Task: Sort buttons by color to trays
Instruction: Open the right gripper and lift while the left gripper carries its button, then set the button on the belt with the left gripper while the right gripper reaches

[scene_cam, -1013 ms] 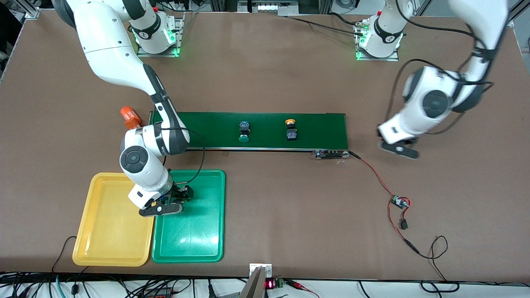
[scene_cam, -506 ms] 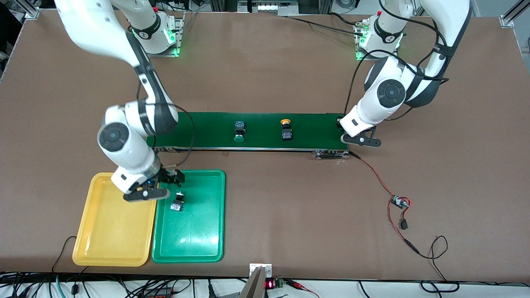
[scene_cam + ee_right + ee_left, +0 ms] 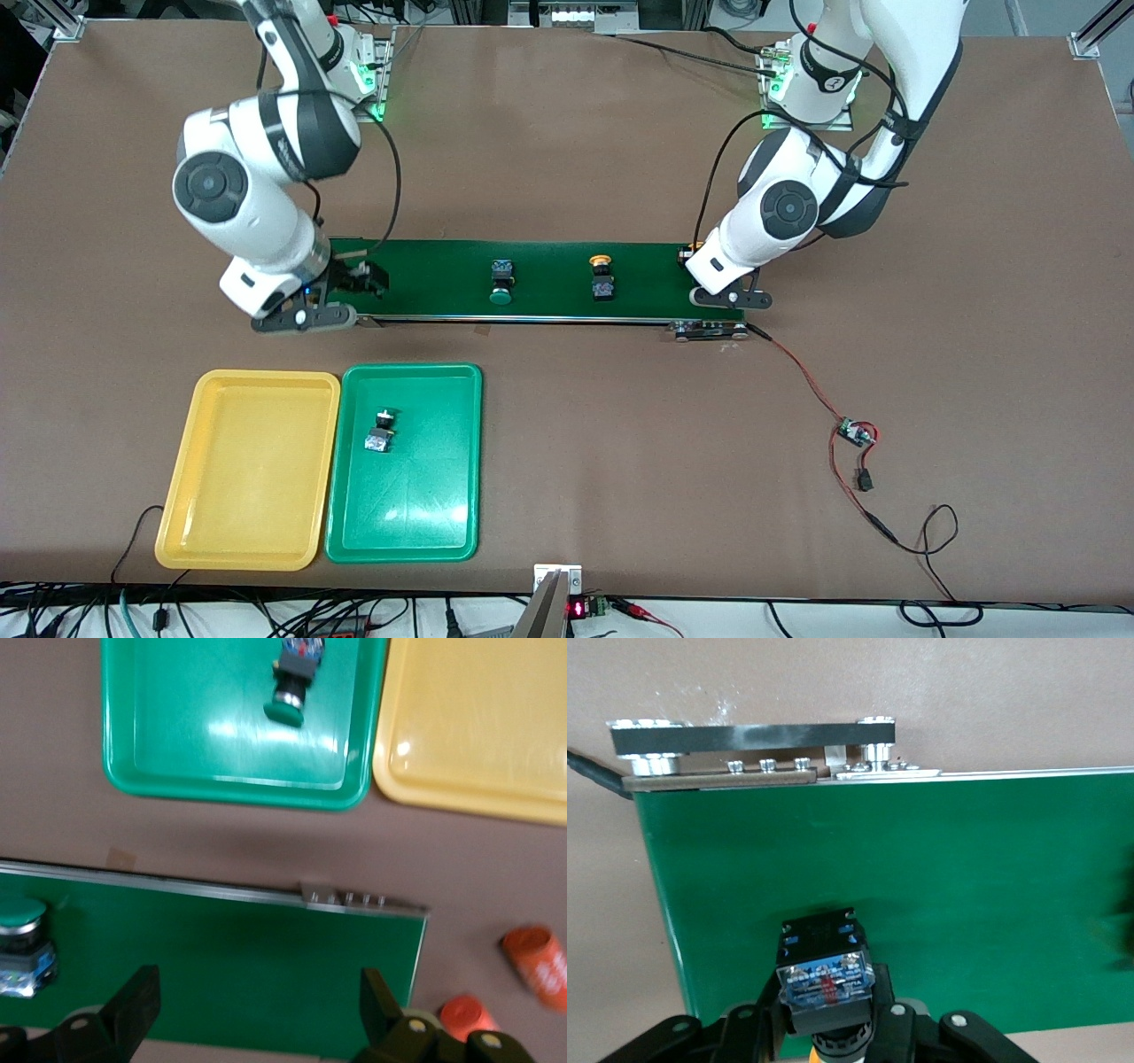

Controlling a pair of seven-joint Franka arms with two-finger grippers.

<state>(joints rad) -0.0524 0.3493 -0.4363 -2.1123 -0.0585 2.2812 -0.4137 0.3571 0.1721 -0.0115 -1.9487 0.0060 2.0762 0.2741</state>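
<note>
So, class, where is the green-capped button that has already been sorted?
In the front view, the green-capped button lies in the green tray, in the half farther from the camera, toward the side that adjoins the yellow tray.

Buttons and trays, current positions

Green button [image 3: 382,430] lies in green tray [image 3: 409,523]; yellow tray [image 3: 239,523] beside it; two buttons [image 3: 501,282] [image 3: 602,276] on belt; a fourth [image 3: 824,979] gripped.

Table [image 3: 567,159]: matte brown. Conveyor belt [image 3: 549,306]: dark green, silver edge rail. Trays: one yellow [image 3: 248,532], one green [image 3: 443,523], both glossy. Buttons have black-and-blue bodies; green caps on the one in the green tray [image 3: 381,431] and one on the belt [image 3: 501,285], yellow-orange cap on another on the belt [image 3: 601,276]. Arms white with dark grey joints; black fingers [image 3: 133,1005]. Orange cylinders [image 3: 539,966] with white print.
</note>
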